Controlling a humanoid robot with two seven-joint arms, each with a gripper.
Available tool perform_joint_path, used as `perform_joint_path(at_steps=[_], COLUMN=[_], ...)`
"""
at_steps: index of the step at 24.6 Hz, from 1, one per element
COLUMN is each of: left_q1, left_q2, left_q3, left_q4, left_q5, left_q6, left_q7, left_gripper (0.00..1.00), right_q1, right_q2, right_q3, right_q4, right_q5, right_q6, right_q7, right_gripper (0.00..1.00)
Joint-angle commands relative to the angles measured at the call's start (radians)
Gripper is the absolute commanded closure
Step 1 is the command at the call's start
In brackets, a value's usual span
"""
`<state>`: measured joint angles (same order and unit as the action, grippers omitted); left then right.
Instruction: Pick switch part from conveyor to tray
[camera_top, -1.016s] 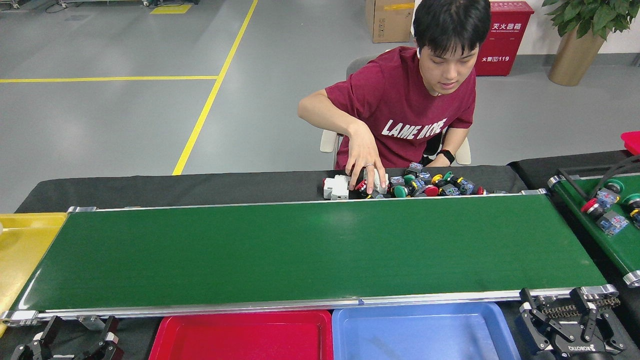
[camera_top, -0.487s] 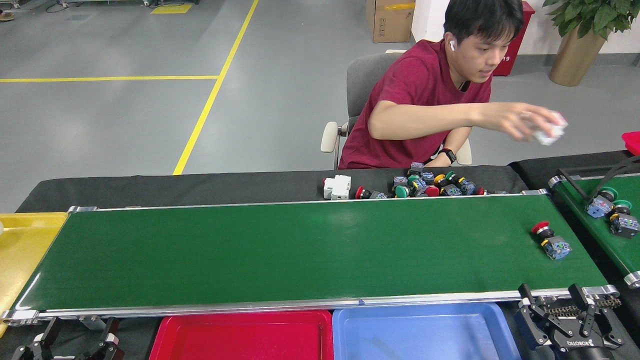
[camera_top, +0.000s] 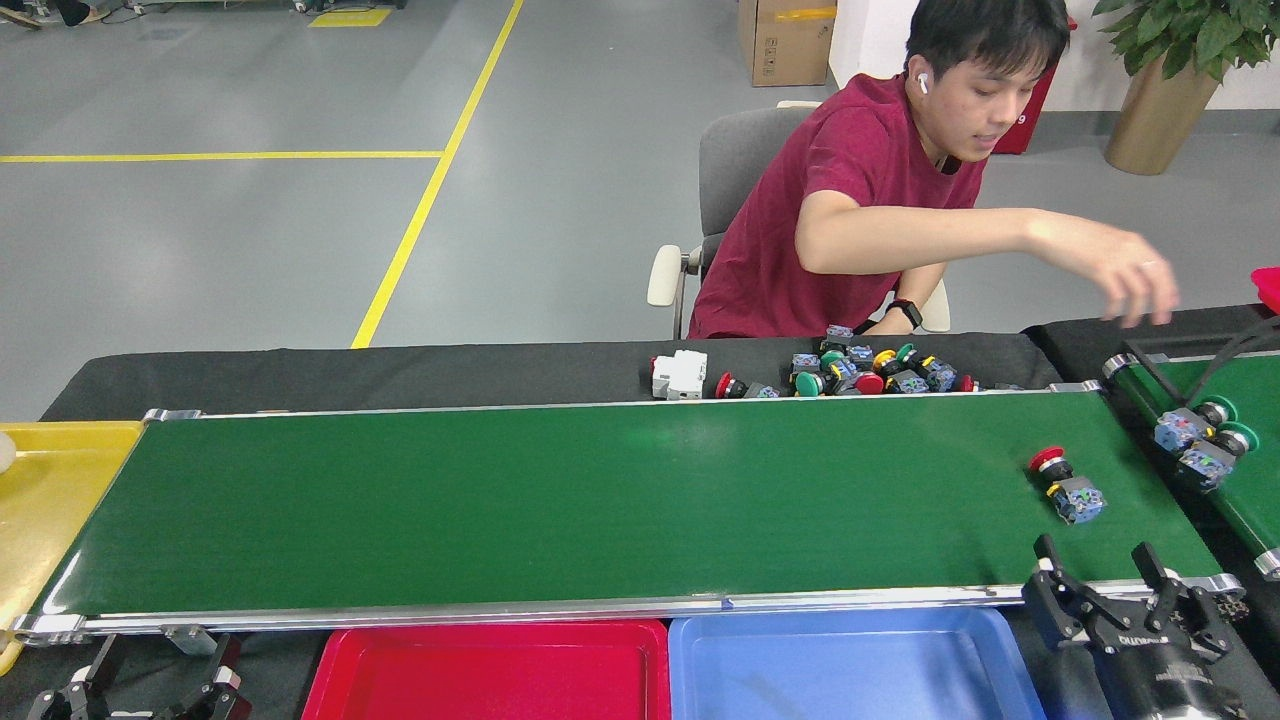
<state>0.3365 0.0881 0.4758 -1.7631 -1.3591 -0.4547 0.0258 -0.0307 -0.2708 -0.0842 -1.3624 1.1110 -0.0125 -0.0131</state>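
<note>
Black metal grippers (camera_top: 1110, 585), angular linked jaws, white lettering.

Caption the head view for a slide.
Red-capped switch part rides the conveyor leftward near the open right gripper, above red and blue trays.

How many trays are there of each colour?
Red tray: 1
Blue tray: 1
Yellow tray: 1
Total: 3 trays. All three are cut off by the picture's edge. A red thing shows at the far right edge, too little of it to tell what it is.
</note>
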Motion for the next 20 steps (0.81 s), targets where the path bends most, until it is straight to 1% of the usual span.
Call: perform_joint_path(at_steps=[1, 6, 8, 9, 10, 11, 12, 13, 14, 15, 16, 20], left_q1=[-0.007, -0.011, -0.021, -0.025, -0.030, -0.033, -0.037, -0.040, -0.044, -0.044, -0.044, -0.044], left_q2=[0.006, 0.009, 0.010, 0.012, 0.012, 0.012, 0.012, 0.012, 0.012, 0.012, 0.012, 0.012], left_q3=[0.000, -0.002, -0.005, -0.005, -0.008, -0.014, -0.022, -0.029, -0.033, -0.033, -0.033, -0.033], left_q4=[-0.012, -0.012, -0.010, -0.010, -0.009, -0.009, -0.009, -0.009, -0.009, -0.009, -0.009, -0.009], left_q5=[0.003, 0.003, 0.001, 0.001, -0.002, -0.002, -0.002, -0.002, -0.002, -0.002, -0.002, -0.002], left_q6=[0.002, 0.002, 0.001, 0.001, 0.001, 0.001, 0.001, 0.001, 0.001, 0.002, 0.002, 0.001], left_q7=[0.008, 0.006, 0.006, 0.006, 0.006, 0.006, 0.006, 0.006, 0.006, 0.006, 0.006, 0.006], left_gripper=[0.00, 0.00, 0.00, 0.00, 0.00, 0.00, 0.00, 0.00, 0.00, 0.00, 0.00, 0.00], right_q1=[-0.058, -0.210, -0.253, -0.267, -0.279, -0.285, -0.293, -0.295, -0.295, -0.295, -0.295, -0.290], right_q2=[-0.016, -0.016, -0.013, -0.013, -0.015, -0.016, -0.021, -0.033, -0.042, -0.042, -0.041, -0.042], right_q3=[0.040, 0.135, 0.147, 0.153, 0.164, 0.173, 0.188, 0.202, 0.205, 0.204, 0.199, 0.199], right_q4=[0.052, 0.223, 0.281, 0.304, 0.325, 0.336, 0.344, 0.352, 0.356, 0.358, 0.355, 0.332], right_q5=[0.003, 0.001, 0.001, 0.000, -0.002, -0.002, -0.002, -0.005, -0.013, -0.017, -0.025, -0.048], right_q6=[0.042, 0.114, 0.115, 0.114, 0.108, 0.103, 0.095, 0.069, 0.028, -0.011, -0.038, -0.101], right_q7=[0.004, 0.002, 0.002, 0.004, 0.004, 0.005, 0.004, 0.002, -0.002, -0.004, -0.005, -0.004], right_gripper=[0.03, 0.03, 0.06, 0.11, 0.23, 0.31, 0.49, 0.70, 0.89, 0.97, 0.98, 0.98])
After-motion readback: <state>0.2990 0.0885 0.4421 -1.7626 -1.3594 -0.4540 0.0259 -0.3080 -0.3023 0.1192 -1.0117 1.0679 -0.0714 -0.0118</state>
